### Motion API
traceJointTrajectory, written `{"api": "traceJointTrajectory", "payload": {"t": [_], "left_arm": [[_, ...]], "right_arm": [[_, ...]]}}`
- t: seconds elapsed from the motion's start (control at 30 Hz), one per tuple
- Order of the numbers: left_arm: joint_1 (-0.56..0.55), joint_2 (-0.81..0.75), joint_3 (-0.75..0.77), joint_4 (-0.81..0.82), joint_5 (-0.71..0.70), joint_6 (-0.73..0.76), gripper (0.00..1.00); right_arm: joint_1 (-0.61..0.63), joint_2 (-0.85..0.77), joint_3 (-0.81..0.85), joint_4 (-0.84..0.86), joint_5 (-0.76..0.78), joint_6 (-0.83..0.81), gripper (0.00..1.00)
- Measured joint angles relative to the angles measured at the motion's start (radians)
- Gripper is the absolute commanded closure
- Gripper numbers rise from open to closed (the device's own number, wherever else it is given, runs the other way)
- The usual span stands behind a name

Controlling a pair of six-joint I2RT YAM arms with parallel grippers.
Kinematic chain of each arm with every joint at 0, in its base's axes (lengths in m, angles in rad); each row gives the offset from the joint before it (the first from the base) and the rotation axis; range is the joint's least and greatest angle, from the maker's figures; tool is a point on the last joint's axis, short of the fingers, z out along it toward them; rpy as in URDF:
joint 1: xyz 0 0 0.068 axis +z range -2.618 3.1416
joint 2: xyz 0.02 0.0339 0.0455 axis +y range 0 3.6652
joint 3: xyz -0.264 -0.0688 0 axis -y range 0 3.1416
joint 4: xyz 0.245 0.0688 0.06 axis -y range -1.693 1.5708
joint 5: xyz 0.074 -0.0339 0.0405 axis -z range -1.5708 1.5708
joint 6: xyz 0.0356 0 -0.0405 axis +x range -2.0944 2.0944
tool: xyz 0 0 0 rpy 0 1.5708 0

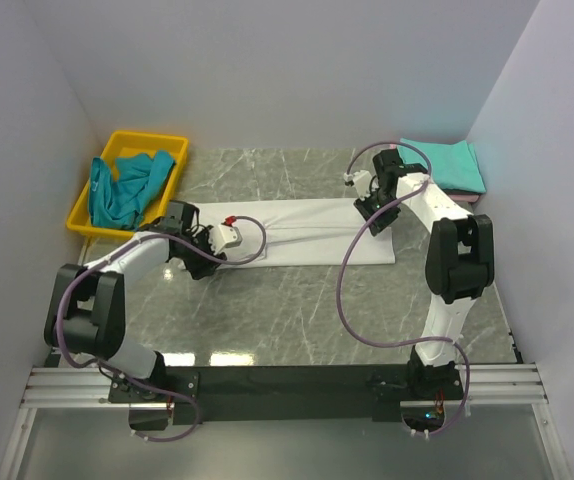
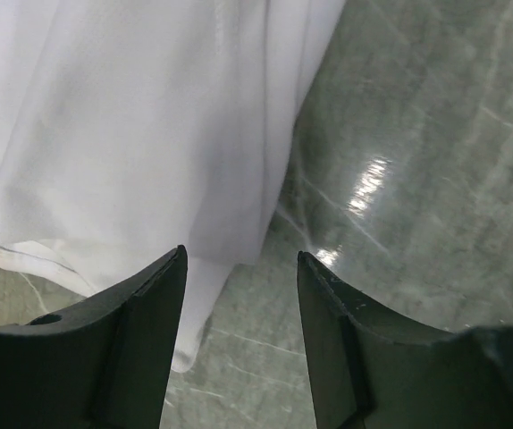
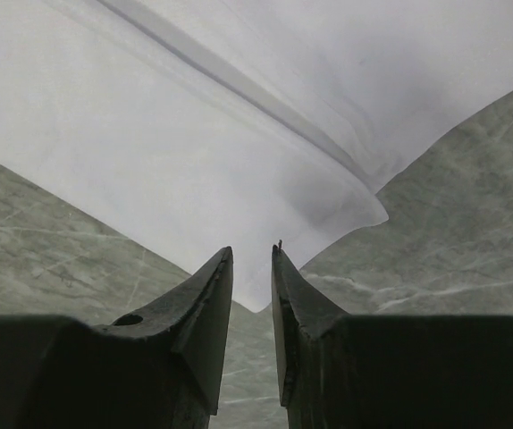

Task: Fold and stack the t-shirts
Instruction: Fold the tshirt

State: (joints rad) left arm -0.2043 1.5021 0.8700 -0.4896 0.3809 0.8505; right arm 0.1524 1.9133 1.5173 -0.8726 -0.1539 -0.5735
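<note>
left gripper (image 2: 241,253) spread, right gripper (image 3: 252,248) barely parted, both empty — white t-shirt (image 1: 312,236) partly arm-hidden

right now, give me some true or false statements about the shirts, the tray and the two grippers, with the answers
1. The white shirt lies on the table as a long folded strip. True.
2. The yellow tray is empty. False: a crumpled teal shirt lies in it.
3. The right gripper is clamped on the white shirt. False: its jaws stand slightly apart with nothing between them, just short of the shirt's corner.
4. A folded teal shirt sits at the far right corner of the table. True.
5. The left gripper is open and holds nothing. True.
</note>
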Motion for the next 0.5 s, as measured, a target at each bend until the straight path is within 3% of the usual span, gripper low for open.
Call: {"api": "traceJointTrajectory", "payload": {"t": [0.17, 0.33, 0.5], "left_arm": [[-0.017, 0.056, 0.0, 0.056, -0.041, 0.012, 0.46], [-0.034, 0.097, 0.0, 0.084, -0.063, 0.028, 0.63], [-0.035, 0.097, 0.005, 0.07, -0.063, 0.037, 0.67]], "right_arm": [[0.0, 0.0, -0.002, -0.004, -0.002, 0.0, 0.69], [0.0, 0.0, -0.002, -0.007, -0.002, 0.0, 0.7], [0.0, 0.0, -0.002, -0.013, -0.001, -0.001, 0.71]]}}
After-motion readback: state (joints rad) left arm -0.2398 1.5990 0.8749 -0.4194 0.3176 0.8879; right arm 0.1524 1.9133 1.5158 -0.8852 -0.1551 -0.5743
